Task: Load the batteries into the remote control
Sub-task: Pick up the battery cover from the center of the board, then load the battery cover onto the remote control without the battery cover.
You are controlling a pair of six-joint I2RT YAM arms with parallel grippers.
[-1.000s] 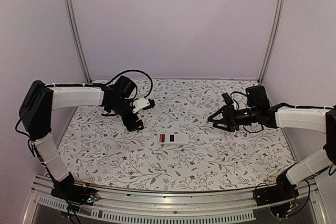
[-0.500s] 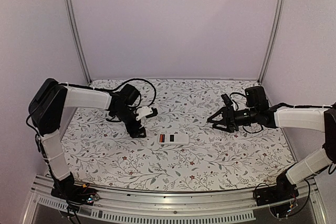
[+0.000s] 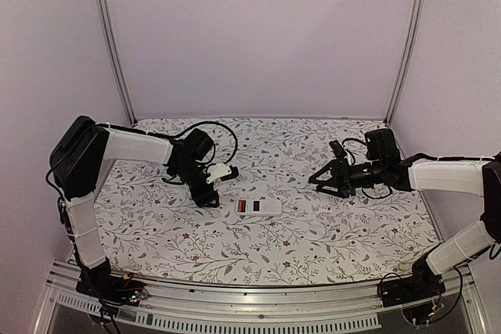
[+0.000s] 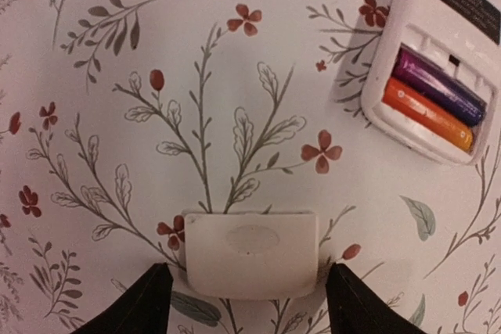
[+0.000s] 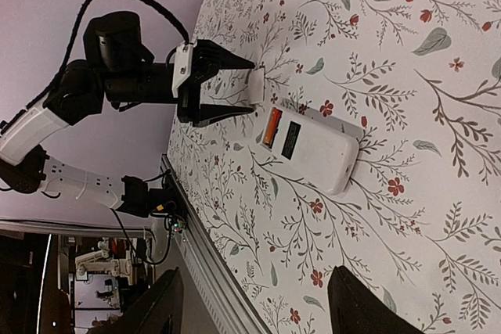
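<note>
The white remote control (image 3: 259, 207) lies back-up on the floral table, and it also shows in the left wrist view (image 4: 462, 13) and the right wrist view (image 5: 313, 146). Both batteries sit side by side in its open recess, an orange one (image 4: 427, 115) and a dark purple one (image 4: 438, 87). A small white cover piece (image 4: 252, 252) lies flat to the left of the remote. My left gripper (image 4: 249, 291) is open, one finger on each side of the cover with a thin gap at both edges. My right gripper (image 3: 319, 180) hovers open and empty to the right of the remote.
The floral table cloth (image 3: 313, 248) runs to a metal rail (image 3: 258, 303) at the near edge. Purple walls and two upright posts (image 3: 109, 44) close off the back. The left arm's cable (image 3: 215, 127) loops above its wrist.
My left gripper has moved right and down toward the remote to straddle the cover piece, and its jaws have narrowed. The right arm has barely moved.
</note>
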